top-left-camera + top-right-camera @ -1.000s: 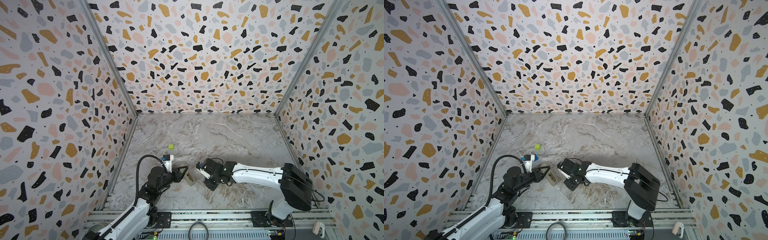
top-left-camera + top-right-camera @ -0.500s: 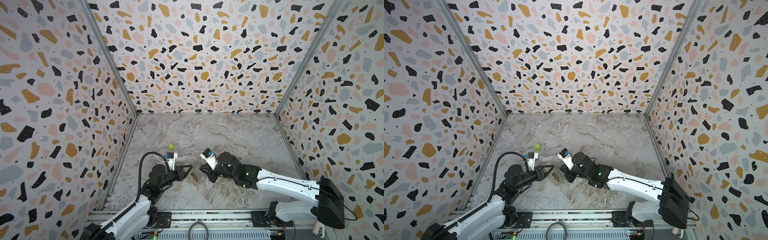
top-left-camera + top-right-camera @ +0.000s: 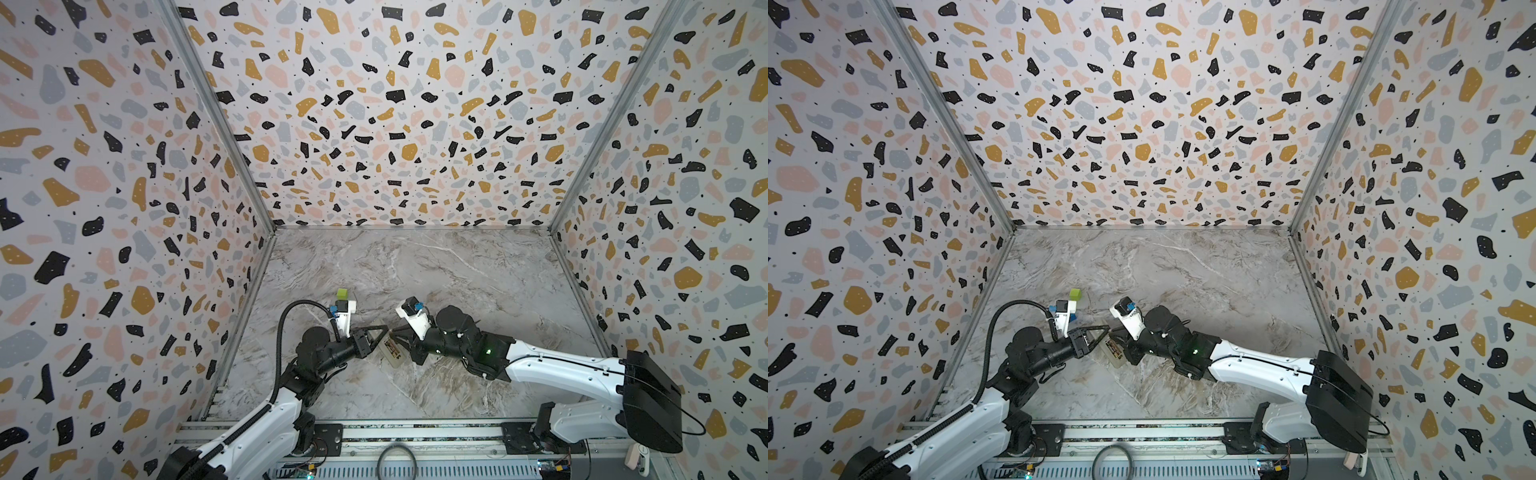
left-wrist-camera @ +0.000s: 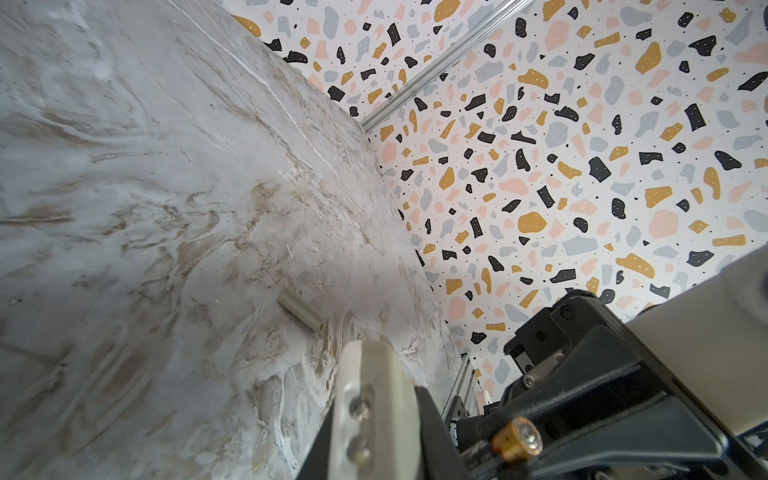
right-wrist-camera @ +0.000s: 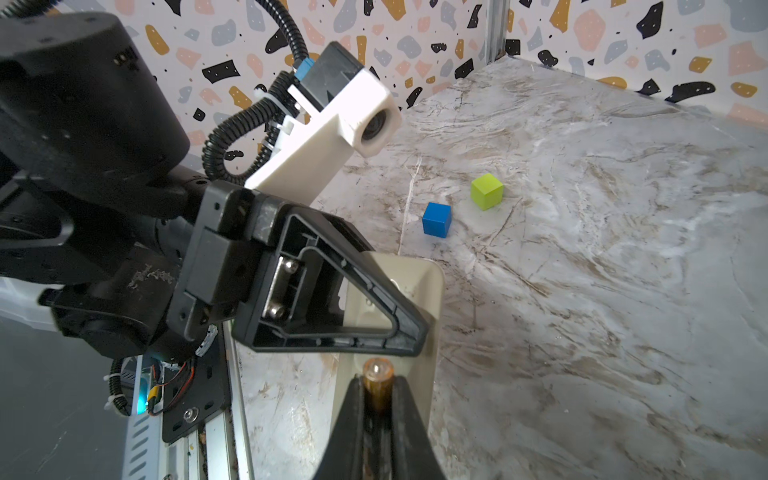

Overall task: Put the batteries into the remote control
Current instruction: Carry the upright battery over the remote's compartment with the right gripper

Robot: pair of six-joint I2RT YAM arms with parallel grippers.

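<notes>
My left gripper (image 3: 383, 332) is shut on the beige-white remote control (image 3: 391, 351), holding it well above the marble near the front left in both top views. In the right wrist view its black finger (image 5: 399, 328) lies across the remote control (image 5: 419, 282). My right gripper (image 5: 377, 388) is shut on a battery (image 5: 376, 372), whose gold end pokes out just short of the remote's near end. The left wrist view shows the remote's edge (image 4: 374, 407) and that battery's gold tip (image 4: 517, 439). A small pale cylinder (image 4: 300, 316) lies loose on the marble.
A green cube (image 3: 342, 293) and a blue cube (image 5: 436, 219) sit on the marble just behind the left wrist camera. Patterned walls close in three sides. A metal rail (image 3: 415, 432) with both arm bases runs along the front edge.
The right arm has unfolded, its elbow swinging out to the right, while its gripper rose to the remote's end with the battery. The left arm and the remote have barely moved.
</notes>
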